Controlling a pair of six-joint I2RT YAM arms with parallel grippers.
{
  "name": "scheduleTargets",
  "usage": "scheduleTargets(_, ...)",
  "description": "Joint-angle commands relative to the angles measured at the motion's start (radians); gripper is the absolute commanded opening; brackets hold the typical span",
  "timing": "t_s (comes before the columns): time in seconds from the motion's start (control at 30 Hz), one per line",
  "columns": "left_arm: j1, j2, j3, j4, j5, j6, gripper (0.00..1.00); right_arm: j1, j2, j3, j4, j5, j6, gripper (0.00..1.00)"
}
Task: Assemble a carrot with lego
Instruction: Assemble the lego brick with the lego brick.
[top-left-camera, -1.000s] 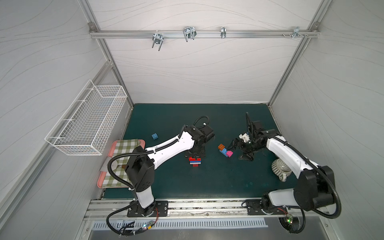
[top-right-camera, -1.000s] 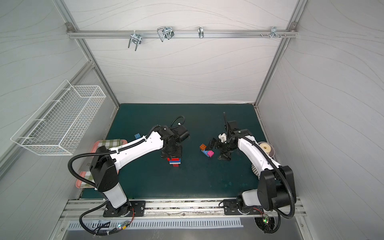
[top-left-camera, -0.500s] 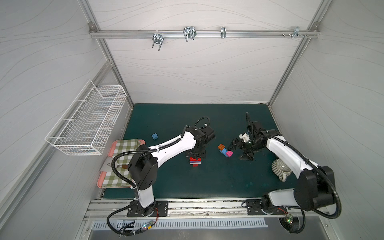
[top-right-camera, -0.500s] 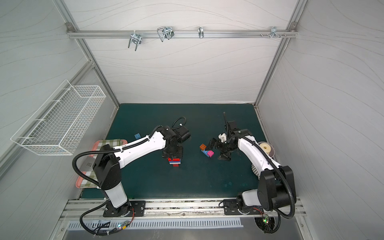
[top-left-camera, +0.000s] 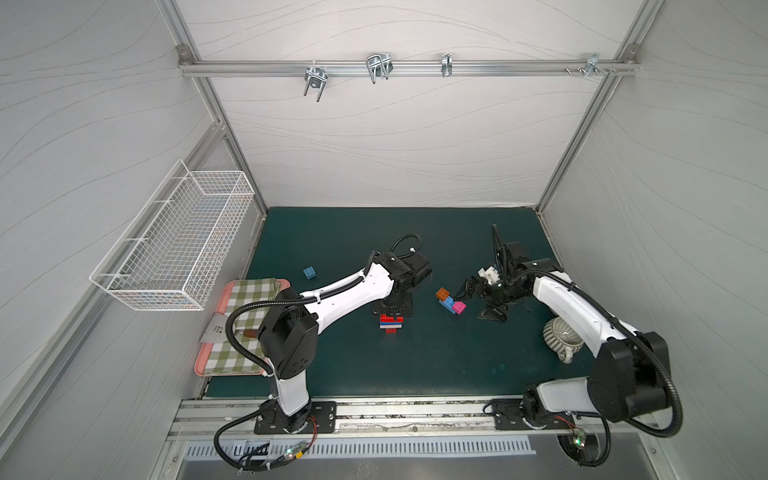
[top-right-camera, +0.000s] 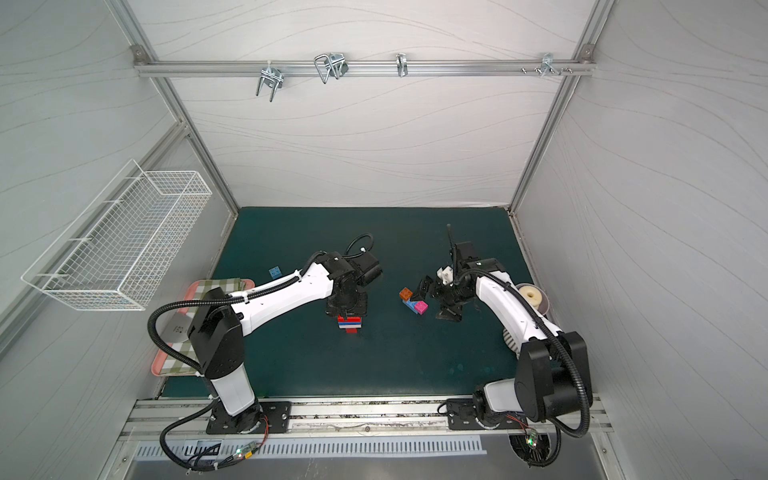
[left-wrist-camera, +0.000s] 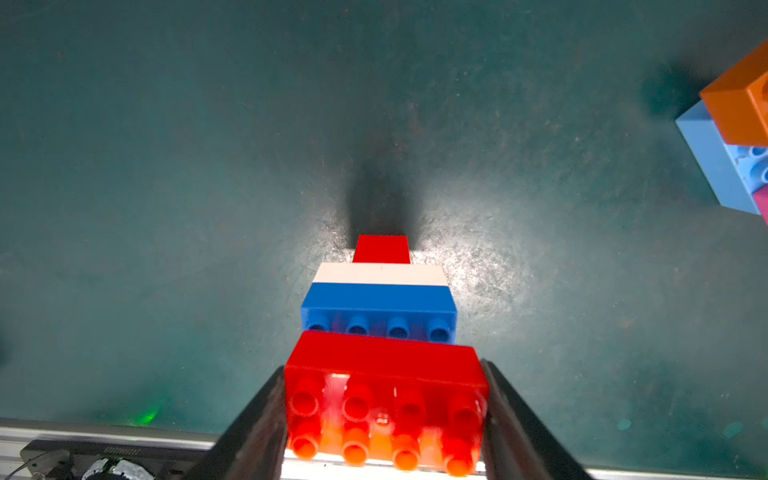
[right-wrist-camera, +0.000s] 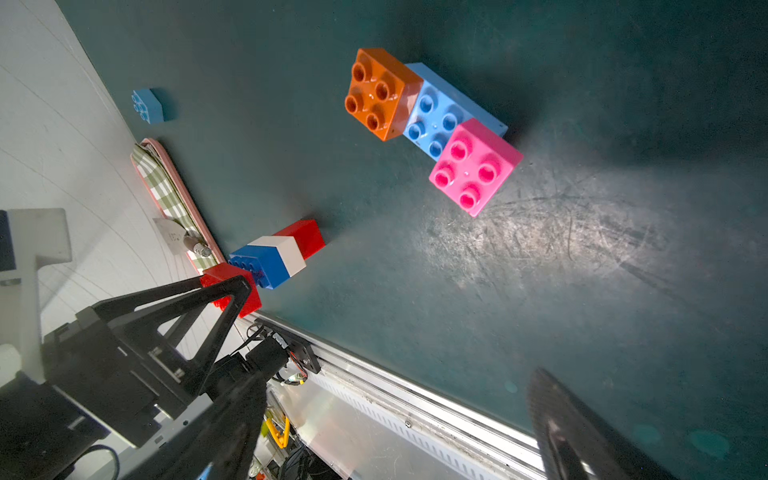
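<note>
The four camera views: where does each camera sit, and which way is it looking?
Top views: twin cameras high above the arms' bases, looking down on the green mat; both whole arms show, left claw and right claw.
Left wrist: on the left arm, looking along its claw at the carrot it grips; only its two fingers show.
Right wrist: on the right arm, looking down at the orange, blue and pink bricks; both own fingers show.
Shared: both wrist views see the carrot and those bricks.

Left end effector (left-wrist-camera: 384, 390) clamping wide red brick (left-wrist-camera: 386, 361) of carrot (left-wrist-camera: 378, 299), blue, white, narrow red layers beyond, orange-blue-pink bricks (left-wrist-camera: 731, 137) well apart from carrot, teal counter (left-wrist-camera: 166, 166).
</note>
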Motion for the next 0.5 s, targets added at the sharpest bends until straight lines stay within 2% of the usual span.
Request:
scheduleTargets(0.0,-0.004,0.012,-0.002,0.0,-0.027,-0.009,0.28,-0.007,-0.016,0.001,-0.013,-0.005,0.002,0.99)
scheduleTargets(0.47,-0.003,0.009,-0.02,0.007,-0.036,-0.003,0.27,-0.007,-0.014,0.004,-0.018,-0.002,0.0,0.99)
